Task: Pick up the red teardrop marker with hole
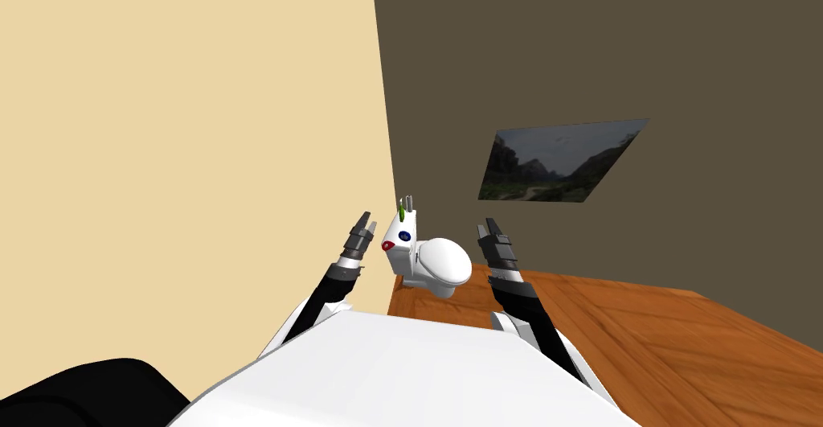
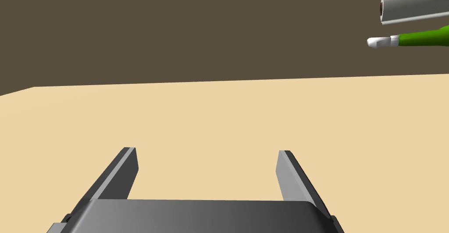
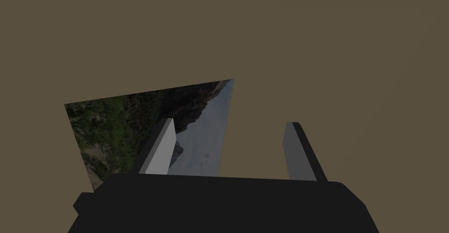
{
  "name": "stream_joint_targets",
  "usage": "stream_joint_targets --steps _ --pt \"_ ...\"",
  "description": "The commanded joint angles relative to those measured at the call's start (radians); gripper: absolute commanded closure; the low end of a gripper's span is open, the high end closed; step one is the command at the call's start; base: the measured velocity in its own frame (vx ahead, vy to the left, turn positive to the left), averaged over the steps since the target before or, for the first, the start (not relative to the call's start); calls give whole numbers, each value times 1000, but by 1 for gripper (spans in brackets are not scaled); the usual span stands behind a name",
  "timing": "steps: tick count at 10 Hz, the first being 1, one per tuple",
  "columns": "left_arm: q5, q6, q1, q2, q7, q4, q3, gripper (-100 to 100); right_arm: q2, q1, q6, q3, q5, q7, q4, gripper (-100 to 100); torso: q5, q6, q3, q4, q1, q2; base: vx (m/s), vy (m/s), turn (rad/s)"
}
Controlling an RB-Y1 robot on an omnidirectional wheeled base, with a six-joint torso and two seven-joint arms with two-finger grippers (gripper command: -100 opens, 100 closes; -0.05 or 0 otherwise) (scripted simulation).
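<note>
- Sitting on top of the white toilet tank (image 1: 398, 260), near-left end — red teardrop marker (image 1: 387, 246), w/ blue item (image 1: 404, 236) just beside it.
- Left hand (image 1: 368, 219) open, just left of tank.
- Right hand (image 1: 488, 224) open — right of toilet bowl (image 1: 444, 263).

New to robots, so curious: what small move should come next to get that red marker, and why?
Probably turn the left gripper toward the red marker on the toilet tank: that gripper is nearer, open, empty, and faces the beige wall.
</note>
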Motion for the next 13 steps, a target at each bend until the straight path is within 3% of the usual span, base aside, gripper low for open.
stream_joint_targets --steps 1,13 --pt "8 50 6 5 10 -8 -10 -100 0 0 0 0 0 0 0 0 0 0 0 0 0 0 -34 -13 17" --pt "34 346 21 -4 45 -40 -51 -100 0 0 0 0 0 0 0 0 0 0 -2 -1 1 -4 -12 -5 7"
